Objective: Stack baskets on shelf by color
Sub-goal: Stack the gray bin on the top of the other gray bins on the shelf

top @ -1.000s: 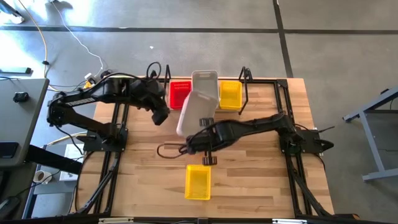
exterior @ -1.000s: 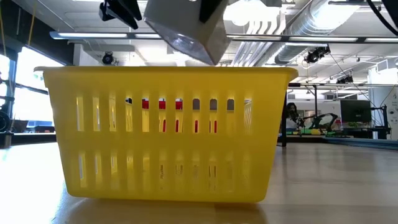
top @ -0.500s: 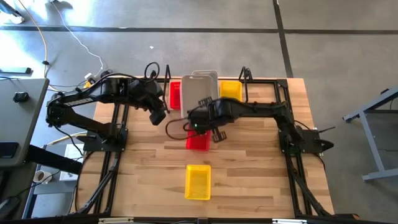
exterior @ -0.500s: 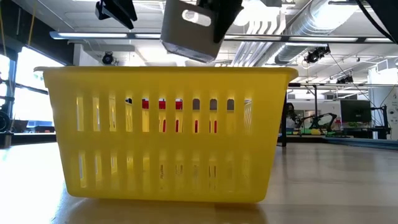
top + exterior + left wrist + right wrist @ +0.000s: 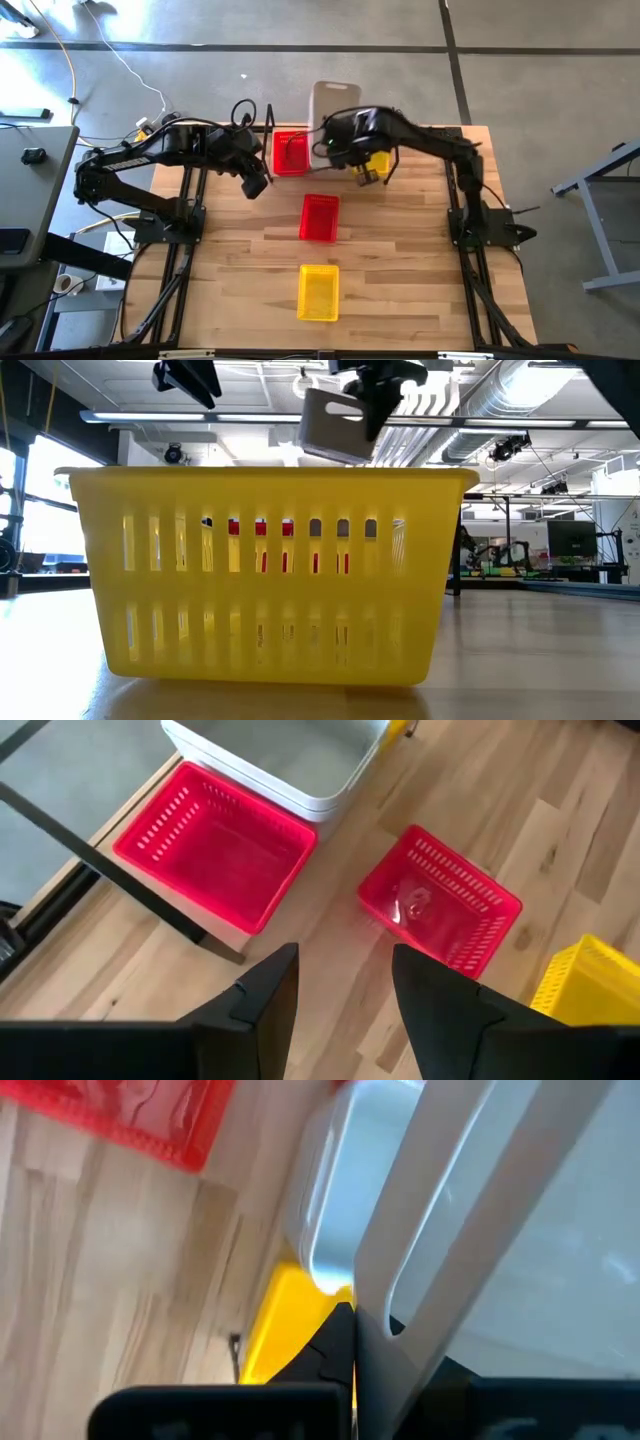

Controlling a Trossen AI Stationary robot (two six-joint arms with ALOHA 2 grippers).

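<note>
Viewing the tabletop from above, left to right: the left gripper hangs over the wood beside the shelf's left posts, its jaws spread and holding nothing. Just to its right, a red basket sits on the shelf at the far edge. Next comes a clear-grey basket on the shelf, with a second clear-grey basket held above it by the right gripper; in the right wrist view those jaws are pressed together, pinching the raised basket's rim. A yellow basket lies on the shelf beyond, mostly covered by that arm. Nearer the front, a loose red basket stands at the middle of the tabletop, and a loose yellow basket stands well apart from it toward the front edge, filling the low view.
</note>
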